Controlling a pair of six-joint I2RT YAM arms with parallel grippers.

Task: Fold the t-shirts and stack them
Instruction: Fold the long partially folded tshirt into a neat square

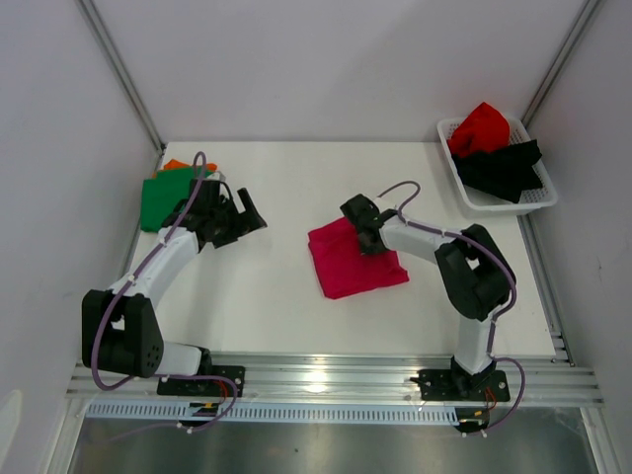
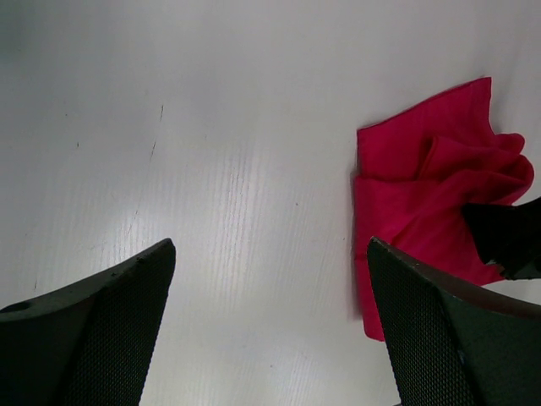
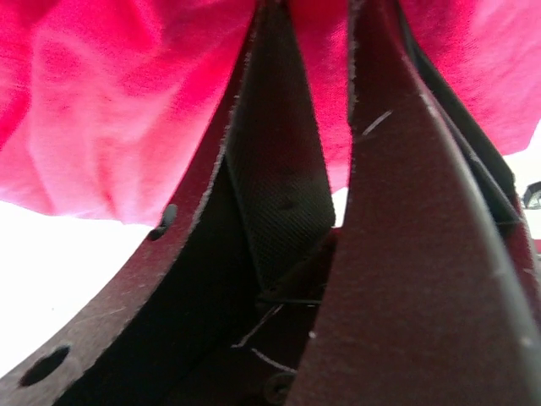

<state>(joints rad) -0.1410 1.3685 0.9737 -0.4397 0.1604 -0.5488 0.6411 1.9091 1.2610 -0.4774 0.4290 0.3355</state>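
Note:
A magenta-pink t-shirt [image 1: 346,269] lies folded small on the white table near the middle. My right gripper [image 1: 367,237] sits on its far edge. In the right wrist view the fingers [image 3: 279,169] stand close together with pink cloth [image 3: 110,110] bunched between them, so my right gripper [image 3: 331,59] is shut on it. My left gripper [image 1: 247,212] hangs open over bare table to the left, nothing between its fingers [image 2: 270,254]. It looks toward the pink shirt [image 2: 406,194]. A folded green t-shirt [image 1: 163,199] lies at the far left with an orange t-shirt [image 1: 176,164] showing behind it.
A white lattice basket [image 1: 513,205] stands at the back right corner holding a red t-shirt [image 1: 481,126] and a black t-shirt [image 1: 506,168]. White walls close the table's sides and back. An aluminium rail [image 1: 326,380] runs along the near edge.

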